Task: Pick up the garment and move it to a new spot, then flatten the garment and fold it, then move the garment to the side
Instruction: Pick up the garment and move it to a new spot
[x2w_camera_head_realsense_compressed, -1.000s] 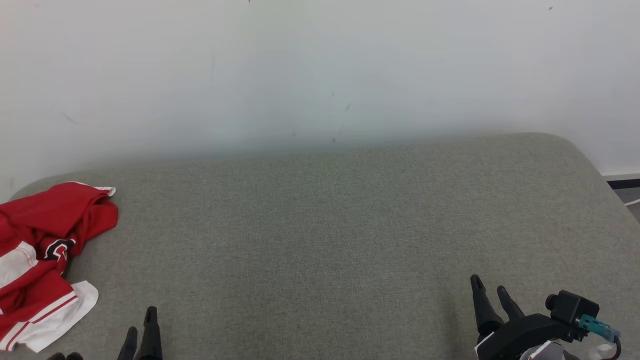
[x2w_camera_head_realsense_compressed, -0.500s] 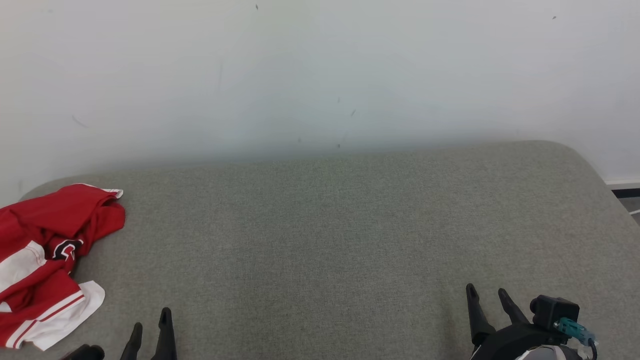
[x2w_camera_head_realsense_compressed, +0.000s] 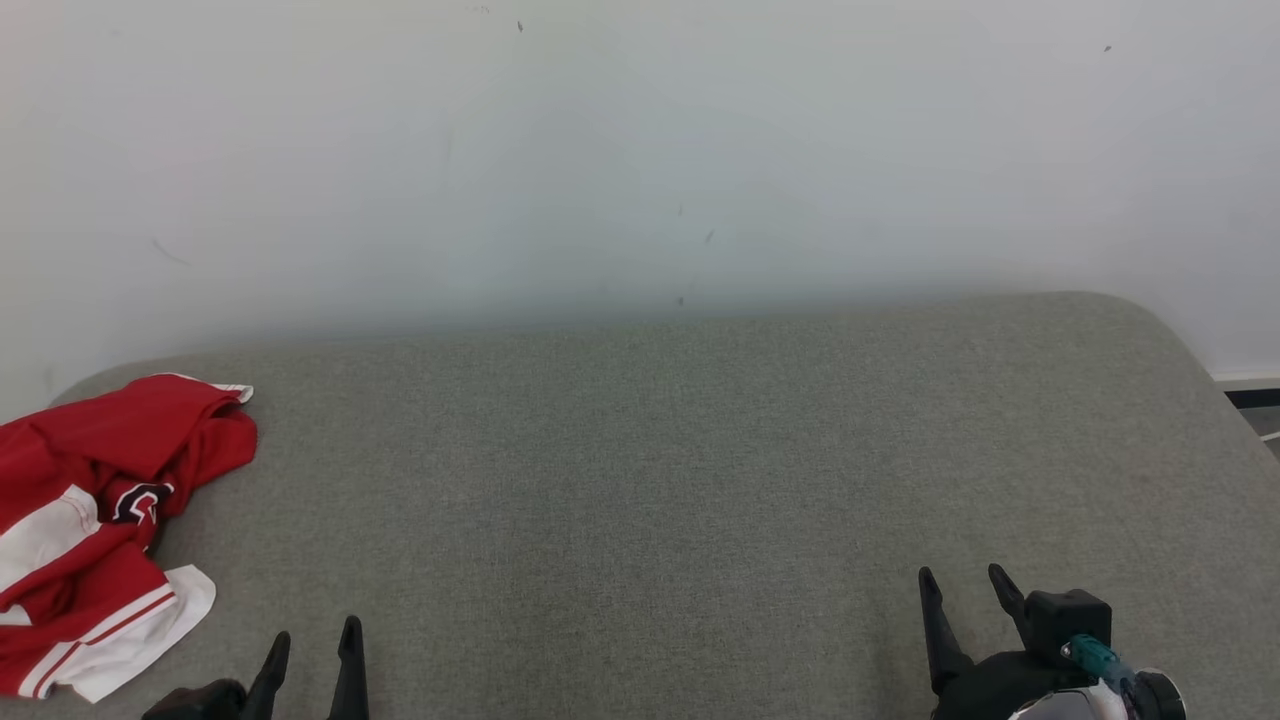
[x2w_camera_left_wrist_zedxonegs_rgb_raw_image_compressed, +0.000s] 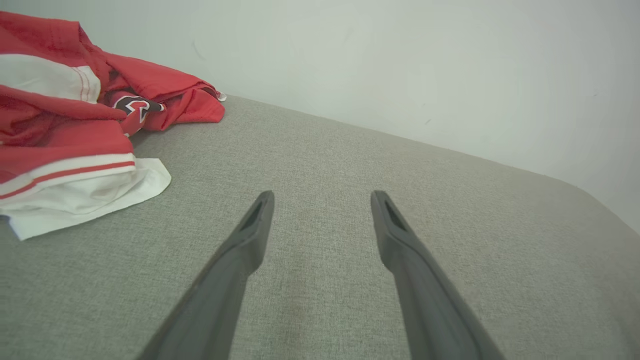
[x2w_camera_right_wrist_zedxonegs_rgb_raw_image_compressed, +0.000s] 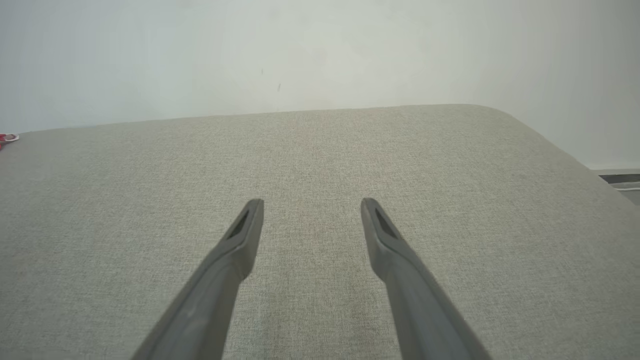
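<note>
A crumpled red and white garment (x2w_camera_head_realsense_compressed: 90, 530) with a dark emblem lies at the far left of the grey upholstered surface (x2w_camera_head_realsense_compressed: 650, 480). In the left wrist view the garment (x2w_camera_left_wrist_zedxonegs_rgb_raw_image_compressed: 75, 130) sits up and to the left of the fingers. My left gripper (x2w_camera_head_realsense_compressed: 312, 640) stands open at the lower left, to the right of the garment and apart from it, with nothing between its fingers (x2w_camera_left_wrist_zedxonegs_rgb_raw_image_compressed: 250, 235). At the lower right my right gripper (x2w_camera_head_realsense_compressed: 960, 585) is open and empty too, far from the garment. A tiny red edge of the garment (x2w_camera_right_wrist_zedxonegs_rgb_raw_image_compressed: 6, 137) peeks in at the right wrist view's left border.
A pale wall (x2w_camera_head_realsense_compressed: 640, 150) rises right behind the cushion's far edge. The surface rounds off at the right, where a strip of floor and dark skirting (x2w_camera_head_realsense_compressed: 1255, 400) shows. Bare grey fabric spans the wide middle stretch between the grippers.
The whole picture has shifted down and right, so the camera moved. Both grippers sit a little further inward along the bottom edge, still open. The garment lies as before.
</note>
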